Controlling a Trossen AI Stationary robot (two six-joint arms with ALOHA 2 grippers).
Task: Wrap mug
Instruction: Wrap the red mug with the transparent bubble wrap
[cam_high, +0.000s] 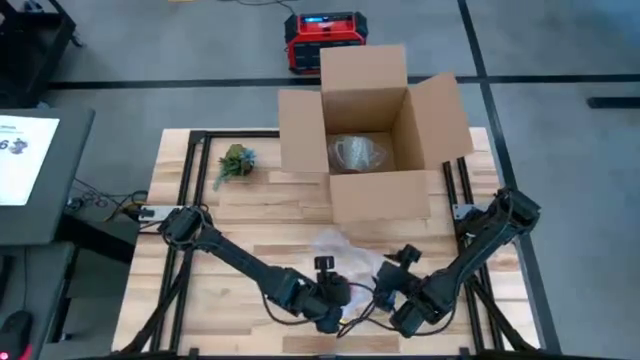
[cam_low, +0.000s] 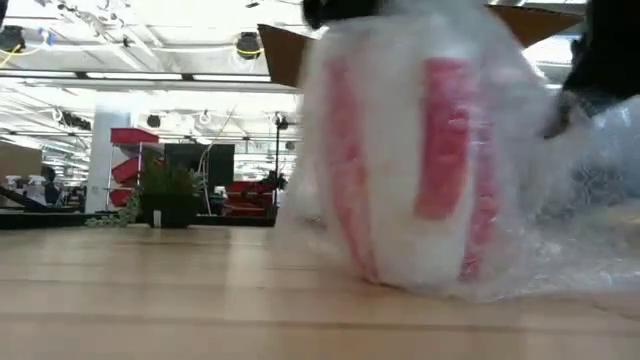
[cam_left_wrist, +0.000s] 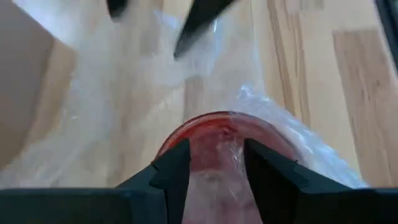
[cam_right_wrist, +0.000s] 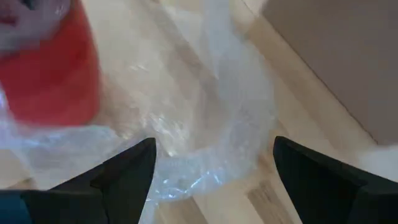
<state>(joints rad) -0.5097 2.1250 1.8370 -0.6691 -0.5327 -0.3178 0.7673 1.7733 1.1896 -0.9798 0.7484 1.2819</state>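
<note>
**Q:** High view first: where is the mug?

**Me:** It sits near the front edge of the tabletop (cam_high: 250, 200), between my two hands, under the bubble wrap (cam_high: 335, 250). The mug (cam_low: 400, 190) shows in the low view as red and white, standing upright with the wrap draped over it.

**Q:** What is your left hand doing?

**Me:** My left hand (cam_left_wrist: 214, 168) is narrow, part open over the top of the mug.

**Q:** And the right?

**Me:** My right hand (cam_right_wrist: 214, 168) is wide and holds nothing. It hovers over the loose tail of wrap, just beside the mug.

**Q:** How far along are you?

**Me:** Partway, I judge. The wrap covers the mug, but a good length lies spread flat toward the box (cam_high: 375, 140). That tail has to be folded round and tucked. The box already holds something clear; I cannot tell what.
</note>
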